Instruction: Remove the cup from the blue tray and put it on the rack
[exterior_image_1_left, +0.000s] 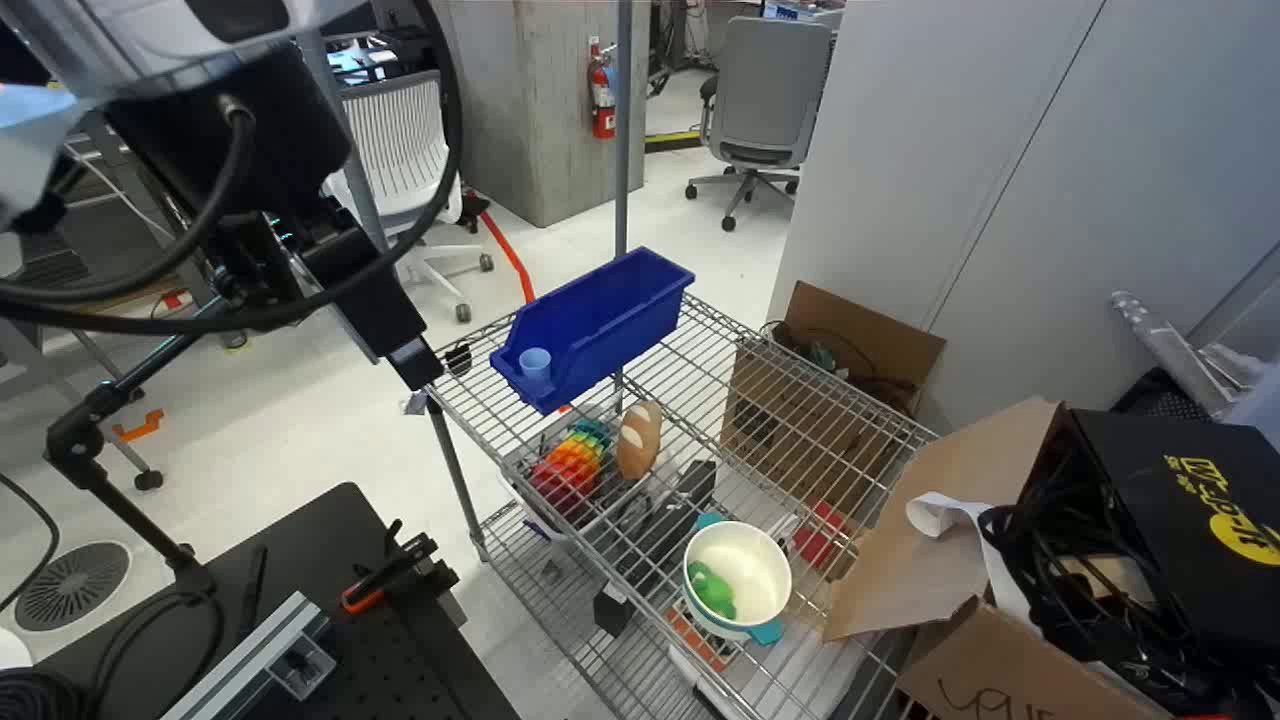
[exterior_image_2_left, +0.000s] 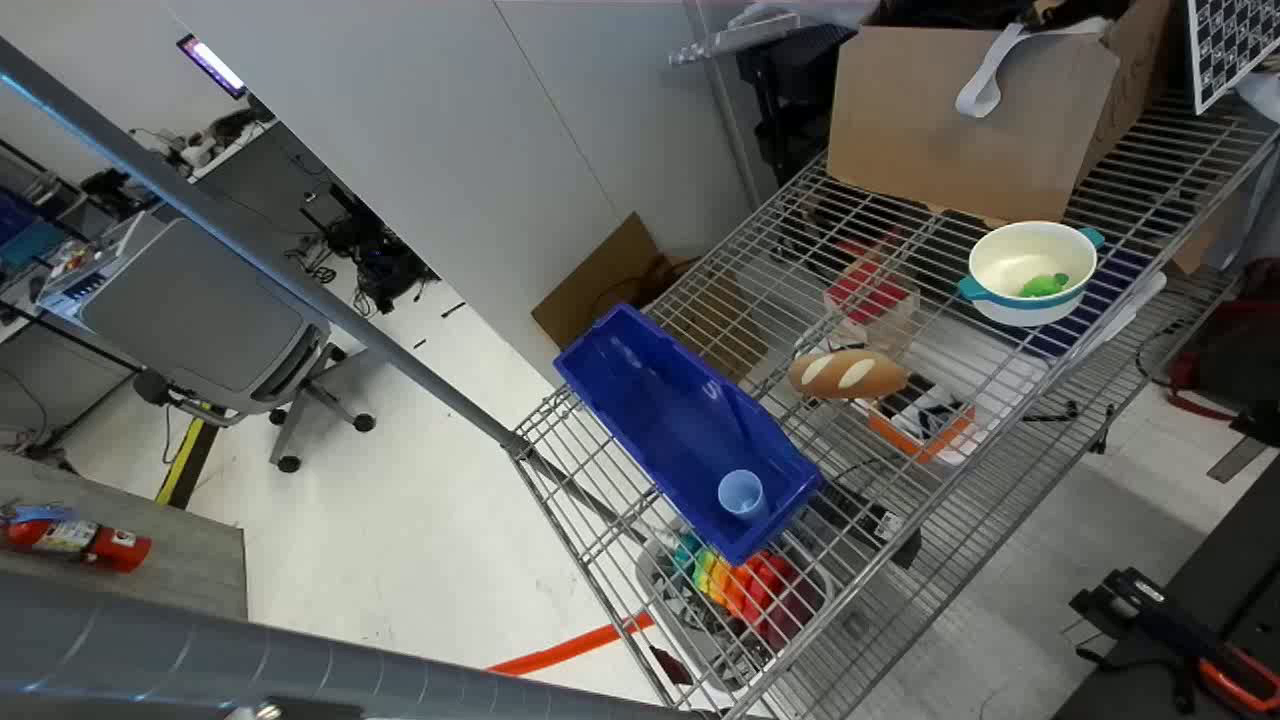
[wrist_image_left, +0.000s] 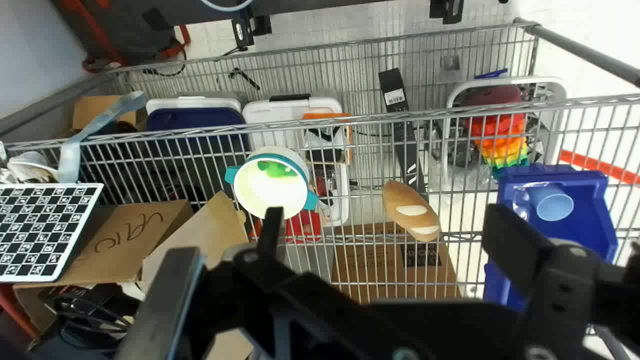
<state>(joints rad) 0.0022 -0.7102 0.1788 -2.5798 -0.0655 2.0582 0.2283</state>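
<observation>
while the hand (wrist_image_left: 384, 215) hangs with its two black fingers (wrist_image_left: 507, 245) spread wide, apart from the blue tray (exterior_image_1_left: 630, 338) in an exterior view, the upper tier of the rack (wrist_image_left: 370, 118) carries the nearer goods.

cup (exterior_image_2_left: 741, 493): one, pale blue; standing upright inside the tray, close to one of its short ends, as both exterior views show.

tray: one, rectangular, with upright walls; resting on the wires near a corner of the rack.

loaf (wrist_image_left: 411, 210): one, brown with pale cuts; lying on the same tier, between the tray and the bowl (wrist_image_left: 265, 197), apart from both.

bowl: one, white inside, with two teal handles; holding a green object (wrist_image_left: 277, 169).

cardboard box (exterior_image_2_left: 960, 130): one, brown, flaps spread; at the opposite end of the tier from the tray.

checkered board (wrist_image_left: 45, 235): one, black and white; near the box, overlapping its outline in the wrist view.

beneath, seen through the wires: a rainbow-coloured article (wrist_image_left: 500, 145) and a long black carton (wrist_image_left: 403, 140).

farthest off: a grey chair (exterior_image_1_left: 770, 90) and a white chair (exterior_image_1_left: 400, 150); also a red fire extinguisher (exterior_image_1_left: 603, 100), against a concrete pillar (exterior_image_1_left: 530, 120).
</observation>
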